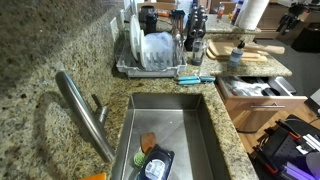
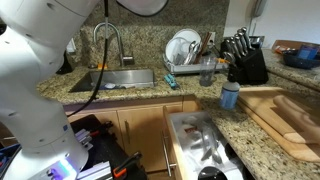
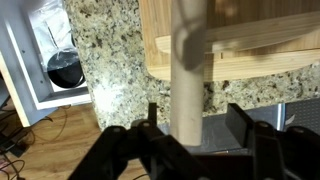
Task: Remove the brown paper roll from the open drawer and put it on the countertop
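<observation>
Wrist view: pincer [image 3: 192,112] jaws apart, gap either side of brown paper roll lying between them; roll out of drawer [image 3: 25,75], crossing edge of pale cutting board [image 3: 250,40] and speckled granite worktop [image 3: 110,60]; cannot tell if roll rests on stone; drawer open at left, dark round item [image 3: 66,70] inside.
</observation>
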{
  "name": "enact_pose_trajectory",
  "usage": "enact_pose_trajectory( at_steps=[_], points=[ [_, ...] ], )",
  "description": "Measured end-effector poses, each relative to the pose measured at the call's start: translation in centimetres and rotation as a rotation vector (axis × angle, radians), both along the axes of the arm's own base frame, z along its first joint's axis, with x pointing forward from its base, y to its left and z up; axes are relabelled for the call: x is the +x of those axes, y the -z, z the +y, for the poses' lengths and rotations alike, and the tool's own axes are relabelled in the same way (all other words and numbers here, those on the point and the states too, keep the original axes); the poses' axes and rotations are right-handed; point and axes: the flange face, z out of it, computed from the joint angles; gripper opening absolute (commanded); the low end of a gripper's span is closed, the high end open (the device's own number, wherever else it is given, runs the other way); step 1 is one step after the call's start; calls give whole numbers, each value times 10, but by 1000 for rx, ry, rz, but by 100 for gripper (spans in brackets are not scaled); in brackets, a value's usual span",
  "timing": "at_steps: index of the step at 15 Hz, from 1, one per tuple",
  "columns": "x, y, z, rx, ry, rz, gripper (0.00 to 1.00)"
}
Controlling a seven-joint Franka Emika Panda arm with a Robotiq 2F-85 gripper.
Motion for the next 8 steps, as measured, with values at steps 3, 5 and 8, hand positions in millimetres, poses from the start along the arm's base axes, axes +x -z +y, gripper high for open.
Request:
enact_pose_trajectory(
  at_steps=[3, 5, 8],
  points=[
    [6, -4, 2, -5, 28, -31, 94],
    [10, -6, 4, -13, 49, -38, 83],
    [13, -10, 6, -19, 69, -43, 99]
  ],
)
